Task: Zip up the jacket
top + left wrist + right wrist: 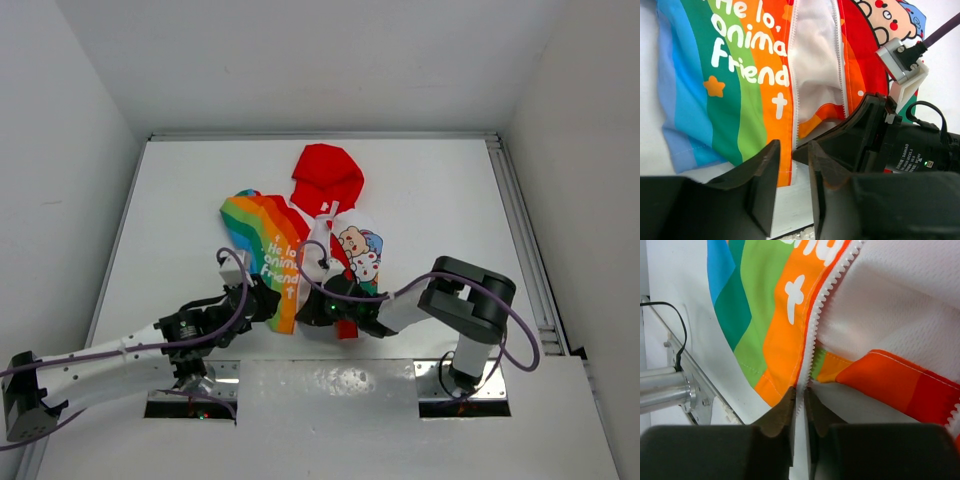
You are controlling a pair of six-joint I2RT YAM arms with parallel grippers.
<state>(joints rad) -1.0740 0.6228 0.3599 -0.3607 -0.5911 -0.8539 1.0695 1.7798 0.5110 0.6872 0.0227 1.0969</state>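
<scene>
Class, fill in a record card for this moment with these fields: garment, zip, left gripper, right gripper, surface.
garment: jacket spread open, red hood at the far end, rainbow panel on the left
zip: undone; teeth apart, white lining showing between the two sides
left gripper: fingers slightly apart, in the air above the rainbow panel
right gripper: closed on the bottom end of the rainbow panel's zip teeth
surface: white table
</scene>
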